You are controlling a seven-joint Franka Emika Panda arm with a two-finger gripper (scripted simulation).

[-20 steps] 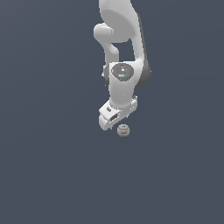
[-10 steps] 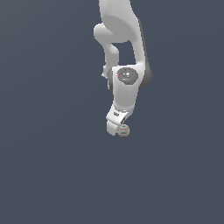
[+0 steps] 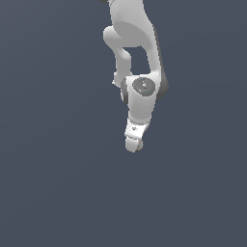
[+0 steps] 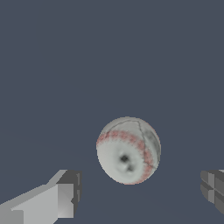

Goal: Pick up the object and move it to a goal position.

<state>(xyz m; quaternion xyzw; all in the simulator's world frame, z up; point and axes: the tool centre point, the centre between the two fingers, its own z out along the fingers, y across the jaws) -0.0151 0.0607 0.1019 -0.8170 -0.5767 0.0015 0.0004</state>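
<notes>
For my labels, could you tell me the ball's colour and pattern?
Off-white ball with red stitch lines, clearest in the wrist view.

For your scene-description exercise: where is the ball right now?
In the wrist view the ball sits between the open gripper's fingers, touching neither. In the exterior view it is almost hidden under the gripper.

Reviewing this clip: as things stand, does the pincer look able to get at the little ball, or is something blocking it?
Probably yes. In the wrist view the ball lies between the spread fingers with open gaps on both sides and nothing else near it. The exterior view mostly hides it behind the pincer.
</notes>
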